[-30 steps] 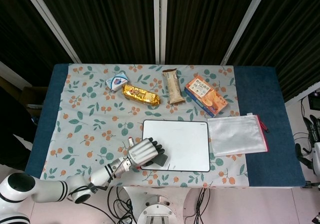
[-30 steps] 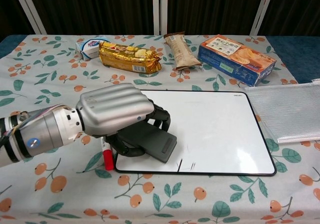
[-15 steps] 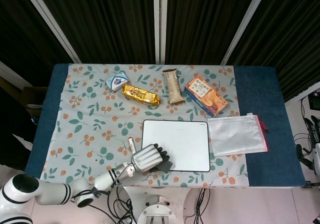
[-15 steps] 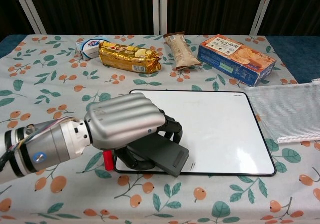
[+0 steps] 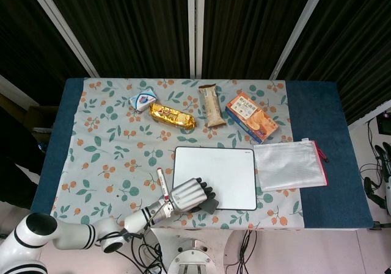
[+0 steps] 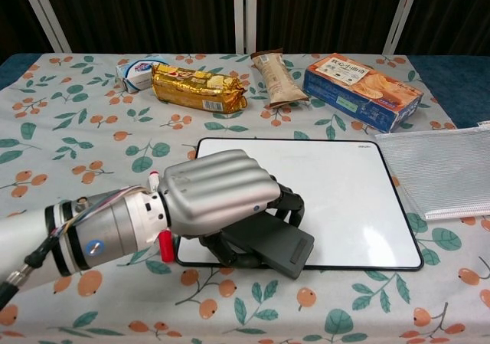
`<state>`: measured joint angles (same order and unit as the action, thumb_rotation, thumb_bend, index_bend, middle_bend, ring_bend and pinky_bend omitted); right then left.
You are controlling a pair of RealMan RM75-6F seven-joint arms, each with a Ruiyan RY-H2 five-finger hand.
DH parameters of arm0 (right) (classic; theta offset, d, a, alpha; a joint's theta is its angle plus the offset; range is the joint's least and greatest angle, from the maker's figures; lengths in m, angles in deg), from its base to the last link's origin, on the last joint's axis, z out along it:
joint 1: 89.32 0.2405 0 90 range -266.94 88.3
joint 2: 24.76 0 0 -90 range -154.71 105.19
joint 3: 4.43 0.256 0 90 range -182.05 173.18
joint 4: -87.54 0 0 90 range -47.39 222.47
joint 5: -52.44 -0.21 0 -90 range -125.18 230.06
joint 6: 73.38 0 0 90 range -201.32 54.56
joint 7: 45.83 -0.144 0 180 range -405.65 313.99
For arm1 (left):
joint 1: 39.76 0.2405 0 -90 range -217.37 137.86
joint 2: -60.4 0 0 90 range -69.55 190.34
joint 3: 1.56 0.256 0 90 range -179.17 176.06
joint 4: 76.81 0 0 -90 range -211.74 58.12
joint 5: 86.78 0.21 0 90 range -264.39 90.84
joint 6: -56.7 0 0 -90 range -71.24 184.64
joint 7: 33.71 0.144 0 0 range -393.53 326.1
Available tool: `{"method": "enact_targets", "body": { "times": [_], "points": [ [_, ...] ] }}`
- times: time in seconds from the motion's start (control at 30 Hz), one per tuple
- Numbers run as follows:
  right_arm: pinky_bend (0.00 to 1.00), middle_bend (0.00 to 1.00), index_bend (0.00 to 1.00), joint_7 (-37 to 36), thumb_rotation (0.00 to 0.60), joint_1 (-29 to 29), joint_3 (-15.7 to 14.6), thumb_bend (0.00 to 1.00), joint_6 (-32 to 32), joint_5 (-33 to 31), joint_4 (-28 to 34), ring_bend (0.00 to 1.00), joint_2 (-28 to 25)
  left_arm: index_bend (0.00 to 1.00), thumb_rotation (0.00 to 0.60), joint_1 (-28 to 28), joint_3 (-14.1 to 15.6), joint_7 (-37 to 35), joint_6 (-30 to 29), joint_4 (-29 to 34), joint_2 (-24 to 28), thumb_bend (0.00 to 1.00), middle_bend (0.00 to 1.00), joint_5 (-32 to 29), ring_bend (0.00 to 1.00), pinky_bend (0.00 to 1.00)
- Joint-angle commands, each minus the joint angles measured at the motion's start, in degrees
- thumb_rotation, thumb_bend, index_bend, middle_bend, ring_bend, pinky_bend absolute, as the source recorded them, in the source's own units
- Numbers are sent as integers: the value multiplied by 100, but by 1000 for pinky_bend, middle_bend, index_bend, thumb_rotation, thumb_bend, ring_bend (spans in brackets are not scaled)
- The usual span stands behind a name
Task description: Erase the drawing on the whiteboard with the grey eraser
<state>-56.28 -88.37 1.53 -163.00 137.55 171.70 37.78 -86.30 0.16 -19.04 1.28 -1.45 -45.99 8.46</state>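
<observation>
Glossy whiteboard, matt grey eraser, floral cloth.

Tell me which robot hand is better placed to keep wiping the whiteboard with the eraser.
The left robot hand. It already holds the grey eraser pressed on the near edge of the whiteboard, so it could probably go on wiping from there. The right robot hand shows only at the right edge of the head view.
</observation>
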Motion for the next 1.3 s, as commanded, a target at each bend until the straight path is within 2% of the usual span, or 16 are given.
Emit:
{"method": "enact_targets", "body": {
  "times": [0.03,0.37,0.97,1.3],
  "points": [
    [0,0,0,-18,600,0,4,395,-4,0,-17,0,-3,726,600,-25,-21,-50,50,-44,-63,420,638,-33,594,510],
    [0,0,0,-49,600,6,22,395,18,-31,-37,0,-16,727,600,-138,-127,-93,168,-142,-118,421,639,-87,595,510],
    [0,0,0,130,600,46,15,395,39,7,76,0,2,732,600,139,42,-14,-4,-100,527,426,643,-235,598,511],
    [0,0,0,176,600,59,6,395,65,4,92,0,8,731,600,134,30,-25,-205,251,498,427,643,-31,598,511]
  ]
}}
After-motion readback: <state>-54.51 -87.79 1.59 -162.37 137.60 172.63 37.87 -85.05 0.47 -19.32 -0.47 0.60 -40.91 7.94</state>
